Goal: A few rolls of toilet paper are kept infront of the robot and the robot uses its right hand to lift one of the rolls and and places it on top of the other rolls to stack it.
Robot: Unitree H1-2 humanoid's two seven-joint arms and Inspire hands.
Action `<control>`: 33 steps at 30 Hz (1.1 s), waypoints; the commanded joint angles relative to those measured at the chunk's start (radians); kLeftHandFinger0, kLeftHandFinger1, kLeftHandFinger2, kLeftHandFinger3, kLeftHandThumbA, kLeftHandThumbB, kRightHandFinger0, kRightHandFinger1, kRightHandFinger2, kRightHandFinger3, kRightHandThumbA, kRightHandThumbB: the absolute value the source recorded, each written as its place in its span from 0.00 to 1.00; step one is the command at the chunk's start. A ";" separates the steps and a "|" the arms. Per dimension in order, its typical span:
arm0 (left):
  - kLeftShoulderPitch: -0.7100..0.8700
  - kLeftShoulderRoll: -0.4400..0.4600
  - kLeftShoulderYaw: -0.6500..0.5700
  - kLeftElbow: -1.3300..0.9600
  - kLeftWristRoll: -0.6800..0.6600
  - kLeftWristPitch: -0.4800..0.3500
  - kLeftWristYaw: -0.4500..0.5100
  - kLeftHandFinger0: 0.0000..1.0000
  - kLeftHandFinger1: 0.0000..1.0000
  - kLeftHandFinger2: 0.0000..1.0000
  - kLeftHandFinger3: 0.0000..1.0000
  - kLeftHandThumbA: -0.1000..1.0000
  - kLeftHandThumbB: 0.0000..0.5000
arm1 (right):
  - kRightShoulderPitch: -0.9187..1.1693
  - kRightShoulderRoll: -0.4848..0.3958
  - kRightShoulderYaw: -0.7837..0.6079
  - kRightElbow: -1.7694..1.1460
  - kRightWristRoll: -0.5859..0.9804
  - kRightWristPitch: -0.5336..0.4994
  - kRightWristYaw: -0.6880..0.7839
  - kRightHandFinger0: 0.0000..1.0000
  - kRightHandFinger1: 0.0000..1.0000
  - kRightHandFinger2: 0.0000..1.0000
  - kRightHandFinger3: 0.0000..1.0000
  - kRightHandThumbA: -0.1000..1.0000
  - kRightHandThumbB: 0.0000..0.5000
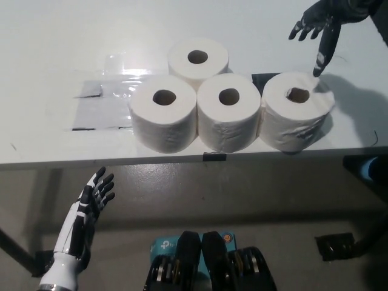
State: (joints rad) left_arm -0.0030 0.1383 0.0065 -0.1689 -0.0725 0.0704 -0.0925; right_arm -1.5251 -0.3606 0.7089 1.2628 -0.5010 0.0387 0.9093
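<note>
The white left hand (91, 203) rests low below the desk (54, 48) edge, fingers spread, empty. Four toilet paper rolls (227, 112) stand upright on the desk, touching. The black right hand (321, 24) hovers open above the rightmost roll (296, 109), holding nothing.

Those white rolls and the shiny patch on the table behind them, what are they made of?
The four toilet paper rolls look like soft, matte white paper wound around a hollow core, each with a dark centre hole. The shiny patch seems to be clear plastic film or tape: it glares and wrinkles. The table looks smooth, pale and hard, possibly laminate.
</note>
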 commanded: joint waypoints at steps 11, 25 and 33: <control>-0.016 0.013 0.004 -0.038 -0.005 -0.031 -0.015 1.00 1.00 1.00 1.00 1.00 0.66 | -0.041 0.034 -0.015 0.062 -0.047 -0.033 -0.087 1.00 1.00 1.00 1.00 0.98 1.00; -0.021 0.014 0.006 -0.043 -0.011 -0.026 -0.017 1.00 1.00 1.00 1.00 1.00 0.67 | -0.031 0.041 -0.038 0.077 -0.049 -0.048 -0.153 1.00 1.00 1.00 1.00 0.96 1.00; -0.021 0.015 0.004 -0.042 -0.002 -0.022 -0.015 1.00 1.00 1.00 1.00 1.00 0.69 | -0.016 0.042 -0.058 0.070 -0.050 -0.014 -0.248 1.00 1.00 1.00 1.00 0.95 1.00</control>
State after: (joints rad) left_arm -0.0121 0.1385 0.0064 -0.1730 -0.0728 0.0699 -0.0924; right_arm -1.4919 -0.3168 0.6729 1.3417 -0.5403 0.0200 0.7418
